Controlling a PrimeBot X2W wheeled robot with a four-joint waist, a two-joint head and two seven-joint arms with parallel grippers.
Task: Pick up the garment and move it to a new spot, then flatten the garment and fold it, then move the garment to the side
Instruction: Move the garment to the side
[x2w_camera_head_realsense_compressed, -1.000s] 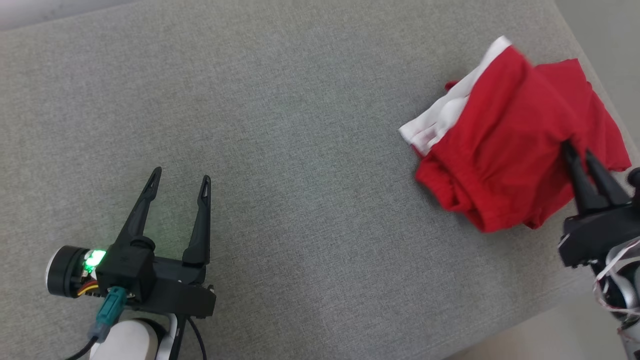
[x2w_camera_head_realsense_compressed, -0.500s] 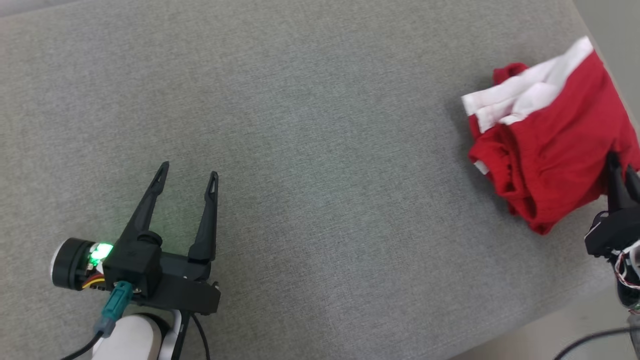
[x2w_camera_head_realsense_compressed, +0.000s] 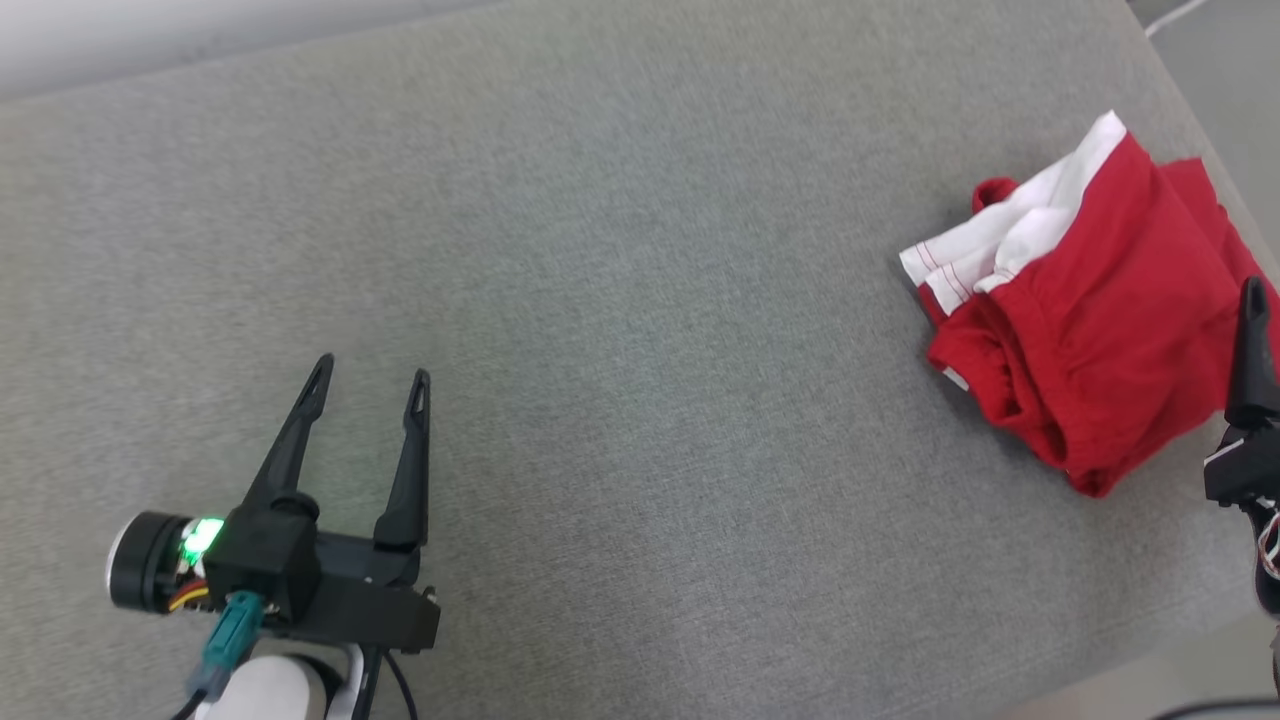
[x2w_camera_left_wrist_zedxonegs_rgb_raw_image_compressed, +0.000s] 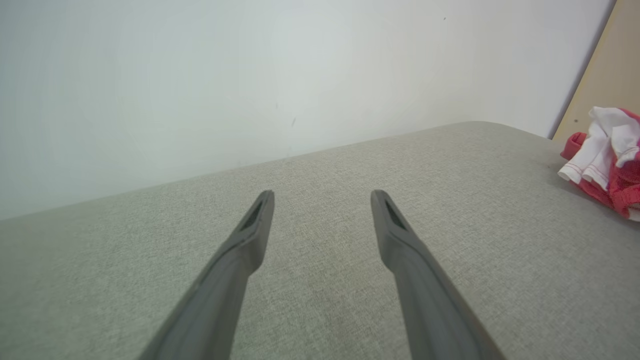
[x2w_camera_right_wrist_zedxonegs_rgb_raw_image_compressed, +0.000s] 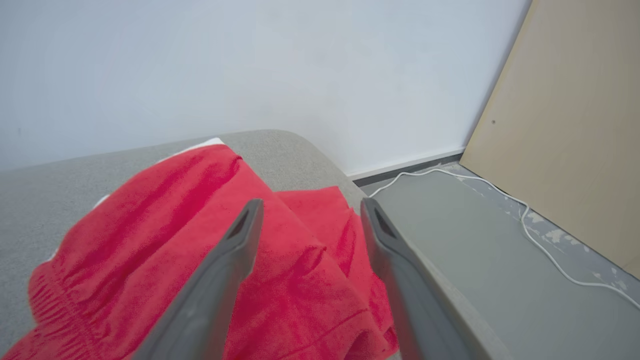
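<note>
The garment (x2w_camera_head_realsense_compressed: 1090, 320) is a pair of red shorts with white trim at the hems, lying bunched at the right end of the grey fabric table (x2w_camera_head_realsense_compressed: 640, 300). My right gripper (x2w_camera_right_wrist_zedxonegs_rgb_raw_image_compressed: 308, 205) is open just above the garment's near right part, with nothing between its fingers. One of its fingers (x2w_camera_head_realsense_compressed: 1252, 350) shows at the right edge of the head view. My left gripper (x2w_camera_head_realsense_compressed: 371, 370) is open and empty over bare fabric at the lower left, far from the garment (x2w_camera_left_wrist_zedxonegs_rgb_raw_image_compressed: 607, 160).
The table's right edge (x2w_camera_right_wrist_zedxonegs_rgb_raw_image_compressed: 440, 280) runs right beside the garment (x2w_camera_right_wrist_zedxonegs_rgb_raw_image_compressed: 150, 240). Beyond it lies grey floor with a white cable (x2w_camera_right_wrist_zedxonegs_rgb_raw_image_compressed: 500, 195) and a leaning wooden panel (x2w_camera_right_wrist_zedxonegs_rgb_raw_image_compressed: 575, 125). A white wall (x2w_camera_left_wrist_zedxonegs_rgb_raw_image_compressed: 250, 75) stands behind the table.
My right gripper carried the garment rightward to the table's end, then opened and let it go. The head view shifted slightly. The left gripper stayed open in place.
</note>
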